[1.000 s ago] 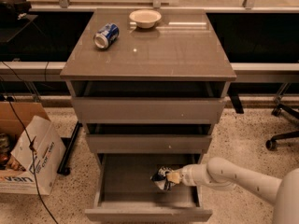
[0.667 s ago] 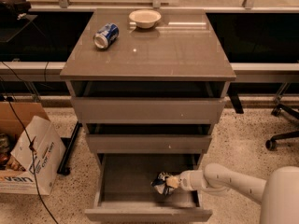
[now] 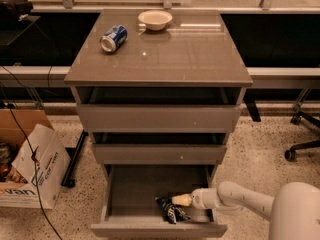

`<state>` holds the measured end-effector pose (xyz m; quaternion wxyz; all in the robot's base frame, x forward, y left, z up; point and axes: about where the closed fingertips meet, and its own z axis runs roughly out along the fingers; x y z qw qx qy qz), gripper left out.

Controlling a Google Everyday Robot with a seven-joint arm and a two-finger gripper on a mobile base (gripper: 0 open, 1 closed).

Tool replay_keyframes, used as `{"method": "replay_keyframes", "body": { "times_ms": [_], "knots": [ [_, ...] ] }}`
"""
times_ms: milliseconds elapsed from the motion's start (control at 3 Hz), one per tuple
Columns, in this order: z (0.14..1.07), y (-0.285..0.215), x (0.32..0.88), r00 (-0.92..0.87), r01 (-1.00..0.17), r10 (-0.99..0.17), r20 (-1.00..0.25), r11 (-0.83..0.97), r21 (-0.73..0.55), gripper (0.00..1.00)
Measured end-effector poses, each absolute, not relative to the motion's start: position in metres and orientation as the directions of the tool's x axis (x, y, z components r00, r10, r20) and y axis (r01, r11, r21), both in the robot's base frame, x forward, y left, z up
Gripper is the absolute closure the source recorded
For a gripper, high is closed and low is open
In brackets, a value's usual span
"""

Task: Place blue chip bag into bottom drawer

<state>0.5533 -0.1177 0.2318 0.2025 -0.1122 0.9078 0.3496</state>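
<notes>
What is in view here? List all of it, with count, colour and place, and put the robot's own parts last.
cabinet: one, grey-brown, centre of the view.
soda can: one, blue, on its side on the left rear of the cabinet top.
bowl: one, pale, at the rear of the cabinet top.
top drawer: one, grey-brown, slightly open.
middle drawer: one, grey-brown, slightly open.
bottom drawer: one, grey-brown, pulled out furthest.
blue chip bag: one, dark blue, in the bottom drawer, front right.
cardboard box: one, brown and white, on the floor at left.
chair base: one, black, at the right edge.
arm: one, white, reaching in from the lower right.
gripper: one, pale, in the bottom drawer by the bag.
</notes>
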Motion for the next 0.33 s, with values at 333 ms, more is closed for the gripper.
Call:
{"method": "replay_keyframes", "body": {
  "times_ms": [333],
  "knots": [
    [0.2315, -0.1159, 0.5527, -0.893, -0.347, -0.064, -0.446, 0.729, 0.59, 0.0]
  ]
}}
